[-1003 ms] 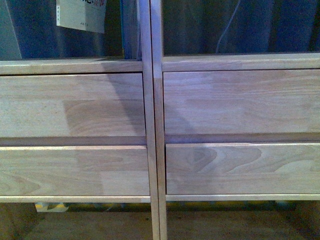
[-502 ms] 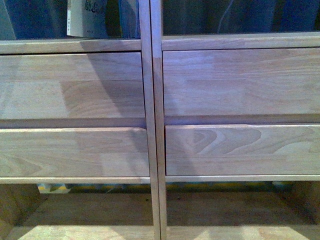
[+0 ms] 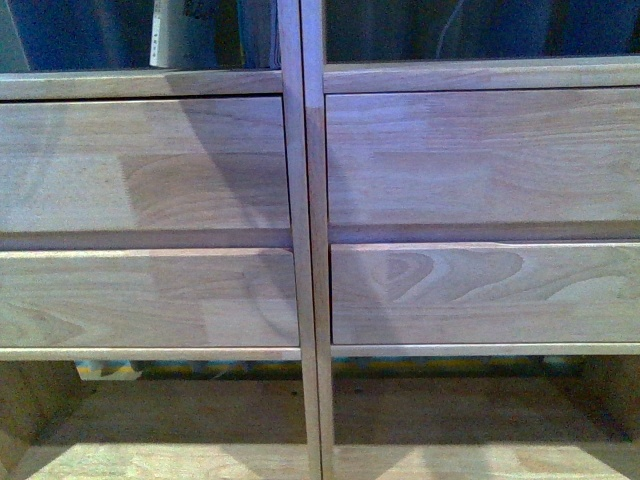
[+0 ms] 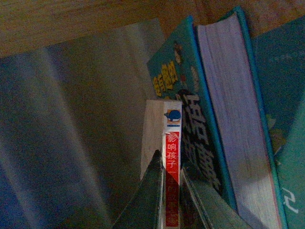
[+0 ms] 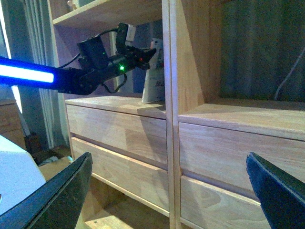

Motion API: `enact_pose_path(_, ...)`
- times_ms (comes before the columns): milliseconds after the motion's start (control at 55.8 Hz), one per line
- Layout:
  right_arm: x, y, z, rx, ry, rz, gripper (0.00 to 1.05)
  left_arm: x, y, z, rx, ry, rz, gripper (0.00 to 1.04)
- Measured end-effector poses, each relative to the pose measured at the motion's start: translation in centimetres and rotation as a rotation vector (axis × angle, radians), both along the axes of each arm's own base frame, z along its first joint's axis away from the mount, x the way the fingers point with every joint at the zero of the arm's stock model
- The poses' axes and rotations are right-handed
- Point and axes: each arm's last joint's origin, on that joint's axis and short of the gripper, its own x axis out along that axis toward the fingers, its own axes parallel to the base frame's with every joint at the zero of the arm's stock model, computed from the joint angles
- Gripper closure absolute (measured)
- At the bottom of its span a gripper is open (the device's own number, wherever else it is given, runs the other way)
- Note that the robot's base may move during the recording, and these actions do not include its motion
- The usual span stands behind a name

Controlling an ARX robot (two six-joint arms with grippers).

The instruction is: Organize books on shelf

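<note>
The light-wood shelf [image 3: 300, 200] fills the front view, with four plain panels. The thin white book [image 3: 182, 38] stands in its upper left compartment, its lower edge at the board. In the left wrist view my left gripper [image 4: 171, 195] is shut on the book's white and red spine [image 4: 172, 143]. It sits next to teal-covered books [image 4: 224, 114]. The right wrist view shows my left arm [image 5: 102, 64] reaching into that compartment, holding the book [image 5: 155, 83] upright. My right gripper [image 5: 171, 191] is wide open and empty in front of the shelf [image 5: 167, 133].
The shelf's centre posts [image 3: 305, 300] divide the two columns. An open bottom compartment [image 3: 180, 420] lies below the panels. The upper right compartment [image 5: 248, 62] holds only a dark curtain backdrop. A white object [image 5: 14, 176] sits beside the right gripper.
The book has come down to the shelf board and moved slightly right. The front view has shifted, so the shelf sits higher in the picture.
</note>
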Motion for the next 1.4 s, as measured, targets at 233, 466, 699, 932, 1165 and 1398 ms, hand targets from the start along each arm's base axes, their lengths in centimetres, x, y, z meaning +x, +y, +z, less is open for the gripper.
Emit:
enact_pose_path(233,0.0,0.0,0.0,0.000,0.000,0.000,0.07,0.3,-1.4,-0.3,0.013,0.023,-0.019,0.98)
enact_pose_path(466,0.0,0.0,0.0,0.000,-0.001,0.000,0.07,0.3,-1.8,-0.8,0.031,0.054,-0.026,0.64)
enact_pose_path(699,0.0,0.0,0.0,0.000,-0.001,0.000,0.07,-2.4,-1.4,-1.9,-0.030,0.101,0.008,0.27)
enact_pose_path(932,0.0,0.0,0.0,0.000,-0.001,0.000,0.07,-8.9,0.3,-0.8,-0.124,0.069,0.093,0.08)
enact_pose_path(1165,0.0,0.0,0.0,0.000,-0.001,0.000,0.07,-19.0,6.1,-0.4,-0.233,0.120,0.225,0.07)
enact_pose_path(1398,0.0,0.0,0.0,0.007,-0.003,-0.013,0.07,-20.5,6.6,0.1,-0.282,0.211,0.272,0.15)
